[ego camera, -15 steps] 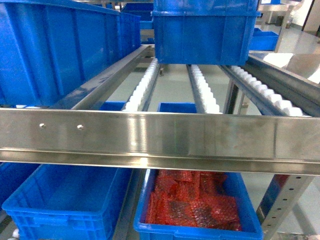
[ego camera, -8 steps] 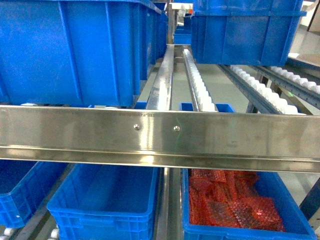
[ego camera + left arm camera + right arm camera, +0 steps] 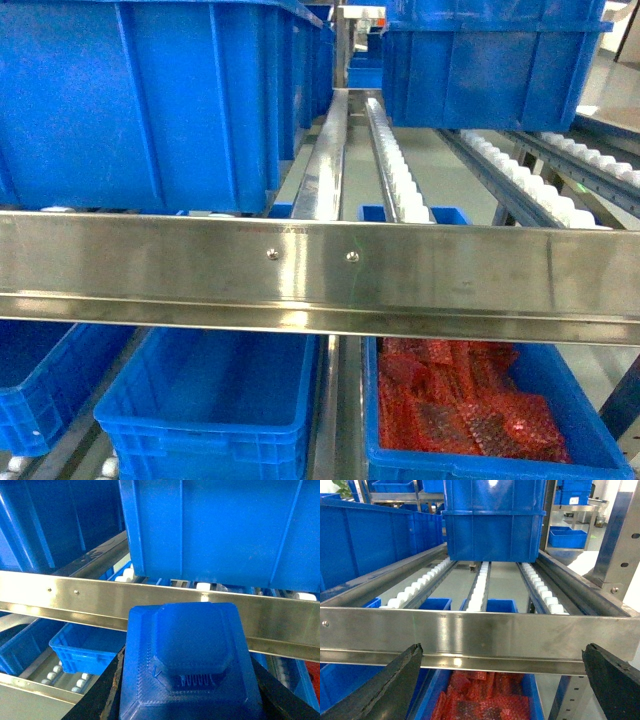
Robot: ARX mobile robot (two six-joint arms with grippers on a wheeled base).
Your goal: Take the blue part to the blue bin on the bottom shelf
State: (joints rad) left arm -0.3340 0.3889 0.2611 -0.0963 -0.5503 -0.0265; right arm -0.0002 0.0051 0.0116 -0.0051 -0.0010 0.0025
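Between the black fingers [image 3: 107,695] of the left gripper [image 3: 187,700] sits a solid blue part [image 3: 190,665] with fine ridged print lines. Beyond it runs a silver brushed-steel rail [image 3: 150,597], a deep blue bin [image 3: 75,647] below it over white rollers [image 3: 65,675]. Between the right gripper's [image 3: 502,680] rough black fingers [image 3: 385,685], red netted packets [image 3: 485,700] fill another blue bin [image 3: 590,420].

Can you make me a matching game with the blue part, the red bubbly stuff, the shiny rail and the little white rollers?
Things:
1. blue part
2. red bubbly stuff
3. shiny rail
4. white rollers

Places:
A. in rows on the upper shelf level
B. held in the left pincer
C. across the front of the rack
D. inside a blue bin down low

Pairs: 1-B, 2-D, 3-C, 4-A
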